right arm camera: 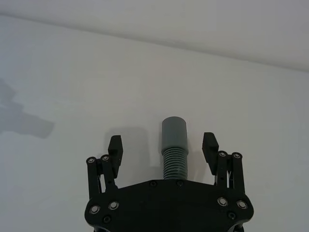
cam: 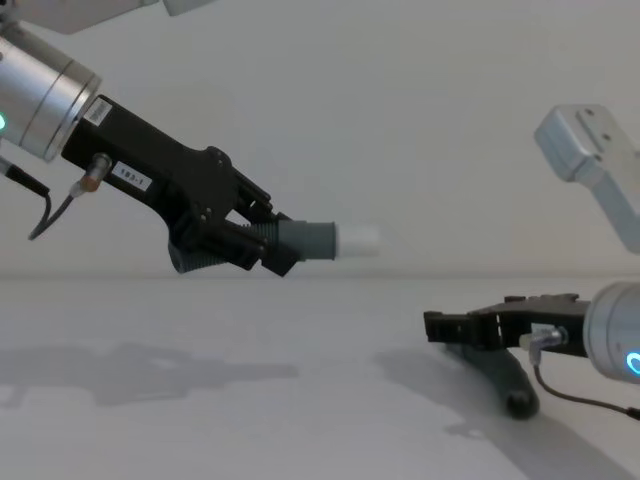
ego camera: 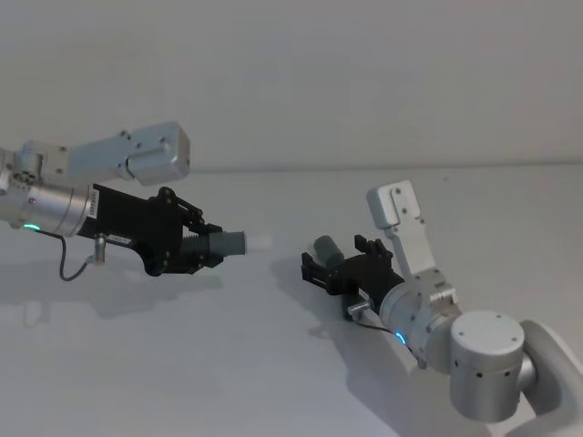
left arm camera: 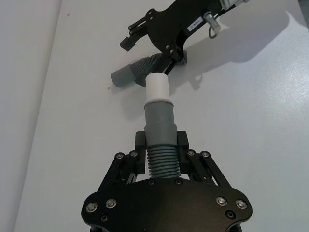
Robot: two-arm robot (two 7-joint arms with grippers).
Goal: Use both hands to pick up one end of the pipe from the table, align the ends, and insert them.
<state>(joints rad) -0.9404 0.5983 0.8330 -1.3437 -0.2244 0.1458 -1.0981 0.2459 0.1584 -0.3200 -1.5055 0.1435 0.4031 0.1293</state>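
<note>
The left gripper (cam: pixel 272 250) hangs above the bench (ego camera: pixel 273 364), its jaws clamped on the ribbed part of the grey pipe piece (left arm camera: pixel 159 121), whose white tip (left arm camera: pixel 157 87) points toward the right gripper (right arm camera: pixel 162 145). That one sits low at the bench, jaws apart on either side of the second grey piece (right arm camera: pixel 174 133), not touching it. This piece seems to lie on the bench, well apart from the first.
</note>
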